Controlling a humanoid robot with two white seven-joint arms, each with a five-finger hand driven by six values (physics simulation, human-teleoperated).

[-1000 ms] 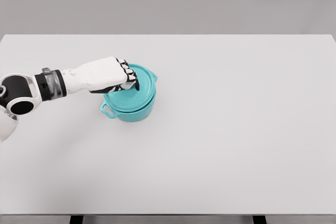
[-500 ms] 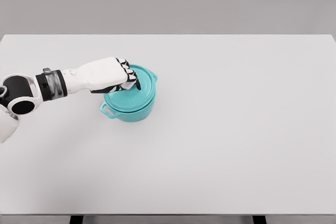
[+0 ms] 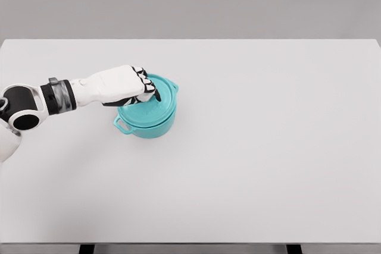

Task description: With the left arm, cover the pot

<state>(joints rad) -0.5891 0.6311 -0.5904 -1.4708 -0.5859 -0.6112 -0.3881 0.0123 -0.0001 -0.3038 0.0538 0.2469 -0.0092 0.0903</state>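
White desk carries the teal pot; my left hand, fingers curled on its lid, should lower it level, then let go.

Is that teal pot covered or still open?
Covered: the lid sits on the pot, with the left hand curled over its top.

The light is bright, even and soft, seeming to fall from above. The broad white matte tabletop shows no glare or hot spots anywhere. Just below the white five-finger left hand, the round teal lidded pot casts only a faint, thin shadow at its base on the near side. The hand's underside is dark where it lies over the lid. Everything looks sharp from edge to edge, with no blur or bending at the corners.
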